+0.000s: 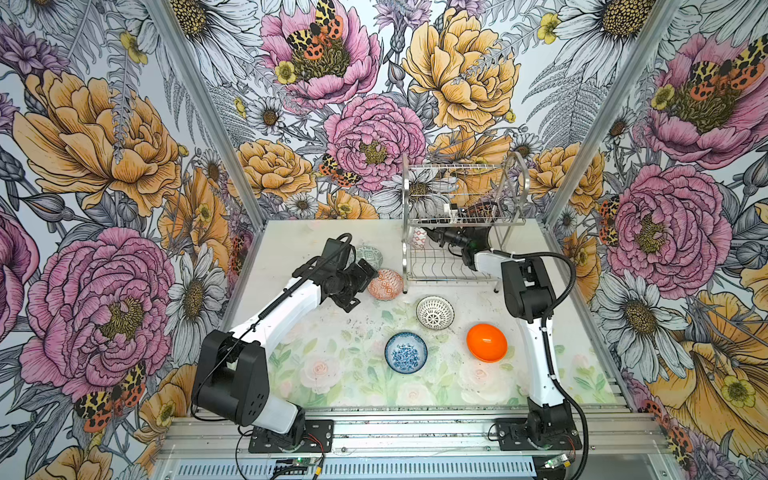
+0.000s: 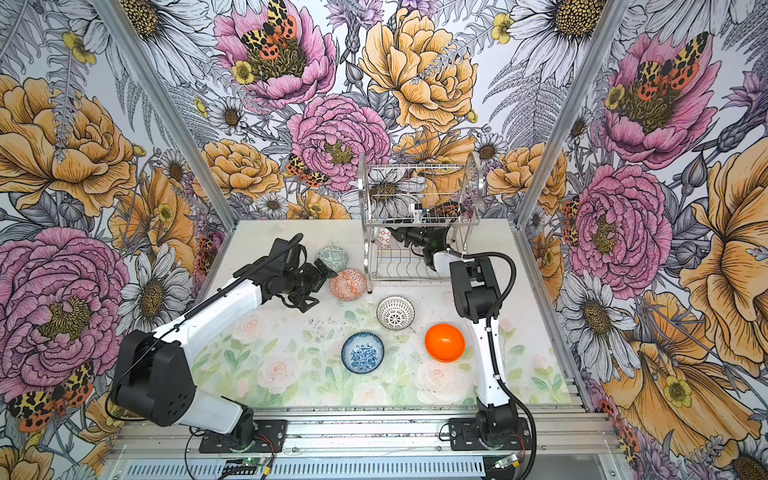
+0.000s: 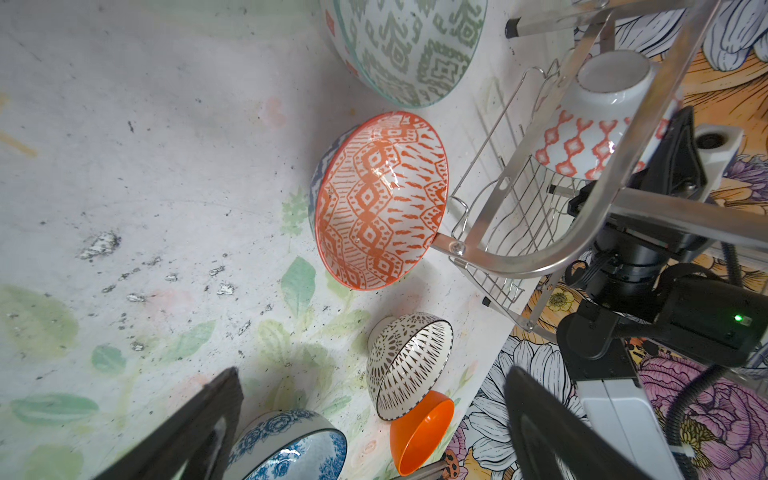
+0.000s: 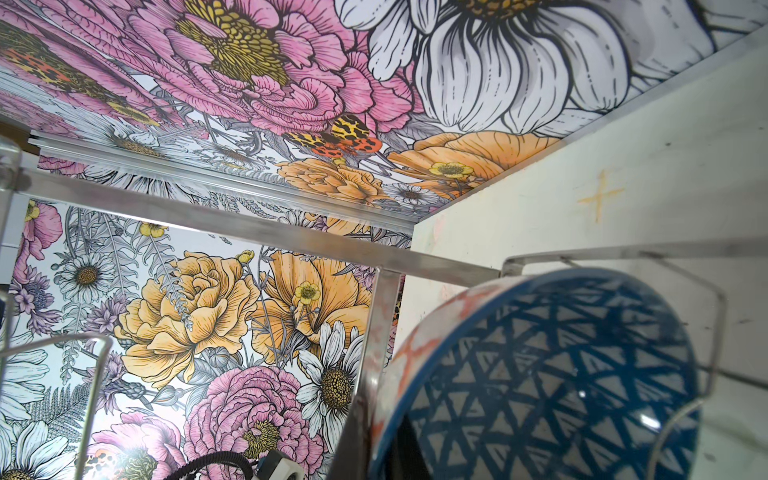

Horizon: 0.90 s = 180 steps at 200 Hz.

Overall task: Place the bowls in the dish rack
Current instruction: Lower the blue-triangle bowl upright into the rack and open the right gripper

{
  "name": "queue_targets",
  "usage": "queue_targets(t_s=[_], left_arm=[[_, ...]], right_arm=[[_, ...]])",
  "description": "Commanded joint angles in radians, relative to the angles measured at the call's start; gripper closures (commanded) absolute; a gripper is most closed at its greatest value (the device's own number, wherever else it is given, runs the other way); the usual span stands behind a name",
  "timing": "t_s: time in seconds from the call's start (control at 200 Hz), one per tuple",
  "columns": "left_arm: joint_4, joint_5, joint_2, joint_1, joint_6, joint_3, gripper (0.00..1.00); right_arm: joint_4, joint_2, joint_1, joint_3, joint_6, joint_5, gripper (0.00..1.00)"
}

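Dish rack (image 1: 404, 245) sits around the right pincer (image 1: 429, 234), which is poked into its lower tier and clamped on the rim of a blue-lattice bowl (image 4: 561, 374). Left pincer (image 1: 360, 289) is spread wide, with the orange-patterned bowl (image 1: 385, 284) just past its tips on the table (image 1: 291, 245).

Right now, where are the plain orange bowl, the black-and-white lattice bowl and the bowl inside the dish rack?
plain orange bowl (image 1: 486, 342): in a top view, middle of its glossy surface.
black-and-white lattice bowl (image 1: 435, 312): in a top view, centre of its inside.
orange-and-white bowl (image 3: 582, 141) in the dish rack (image 3: 519, 268): left wrist view, patterned outer wall.
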Motion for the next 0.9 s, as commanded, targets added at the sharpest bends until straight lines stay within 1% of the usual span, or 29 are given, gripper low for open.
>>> queue_targets(t_s=[0.0,0.18,0.285,0.395,0.415,0.48,0.896], left_arm=[[-0.007,0.015,0.022,0.009,0.026,0.042,0.01],[-0.009,0.014,0.035,0.006,0.029,0.057,0.02],[-0.007,0.015,0.036,0.004,0.028,0.059,0.01],[-0.007,0.014,0.036,0.002,0.027,0.063,0.01],[-0.007,0.015,0.036,0.003,0.029,0.064,0.01],[-0.007,0.016,0.038,0.002,0.029,0.068,0.01],[-0.010,0.022,0.033,-0.005,0.035,0.082,0.01]], right_arm=[[-0.042,0.023,-0.001,0.025,-0.046,-0.014,1.00],[-0.057,0.021,0.000,0.028,-0.053,-0.016,0.95],[-0.062,0.021,0.001,0.034,-0.053,-0.018,0.89],[-0.066,0.013,0.000,0.036,-0.053,-0.015,0.81],[-0.066,0.011,0.000,0.036,-0.052,-0.015,0.76],[-0.068,0.003,0.001,0.036,-0.050,-0.012,0.70],[-0.069,-0.041,0.006,0.010,-0.046,-0.007,0.63]])
